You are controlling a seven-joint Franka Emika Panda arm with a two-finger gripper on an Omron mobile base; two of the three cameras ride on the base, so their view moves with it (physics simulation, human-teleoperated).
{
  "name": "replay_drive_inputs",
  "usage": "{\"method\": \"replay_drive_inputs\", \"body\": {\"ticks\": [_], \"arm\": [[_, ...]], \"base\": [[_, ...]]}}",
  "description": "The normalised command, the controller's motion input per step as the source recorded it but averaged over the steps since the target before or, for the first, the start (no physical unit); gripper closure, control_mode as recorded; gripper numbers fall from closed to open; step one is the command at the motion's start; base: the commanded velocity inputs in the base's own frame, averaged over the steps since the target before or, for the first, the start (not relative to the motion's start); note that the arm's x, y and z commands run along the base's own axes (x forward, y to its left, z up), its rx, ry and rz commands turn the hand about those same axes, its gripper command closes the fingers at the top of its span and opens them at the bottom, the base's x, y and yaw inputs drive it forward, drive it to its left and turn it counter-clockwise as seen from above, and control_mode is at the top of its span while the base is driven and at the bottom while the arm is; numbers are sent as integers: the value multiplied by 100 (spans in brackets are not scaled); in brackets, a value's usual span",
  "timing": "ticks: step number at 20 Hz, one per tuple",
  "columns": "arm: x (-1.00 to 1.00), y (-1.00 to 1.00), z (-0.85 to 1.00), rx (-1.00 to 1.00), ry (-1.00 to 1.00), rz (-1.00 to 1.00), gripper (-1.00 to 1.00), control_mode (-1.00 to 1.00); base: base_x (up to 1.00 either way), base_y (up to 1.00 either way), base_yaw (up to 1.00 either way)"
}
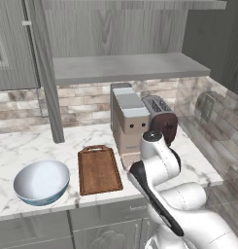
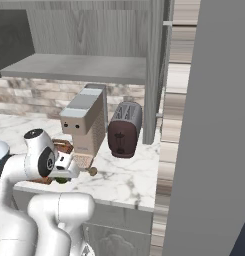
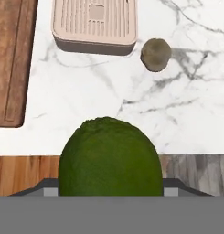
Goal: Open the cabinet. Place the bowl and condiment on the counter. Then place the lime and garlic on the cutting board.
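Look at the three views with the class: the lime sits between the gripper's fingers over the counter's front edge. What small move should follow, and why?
Probably carry the lime, held in the gripper, sideways toward the cutting board and lower it there. In the hand view the board lies off to the left, bare, while the garlic rests on the marble counter by the coffee machine's tray.

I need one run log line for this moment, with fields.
hand: shut on lime | lime: lifted above counter edge | garlic: on counter | cutting board: bare | bowl: on counter
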Motion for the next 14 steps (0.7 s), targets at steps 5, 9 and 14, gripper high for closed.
{"method": "replay_drive_inputs", "body": {"ticks": [5,9,14], "arm": [[0,0,59,0,-9,0,100,-100],[0,0,47,0,-13,0,100,-100],[0,10,11,0,-12,0,100,-100]], "base": [[0,0,0],[0,0,0],[0,0,0]]}}
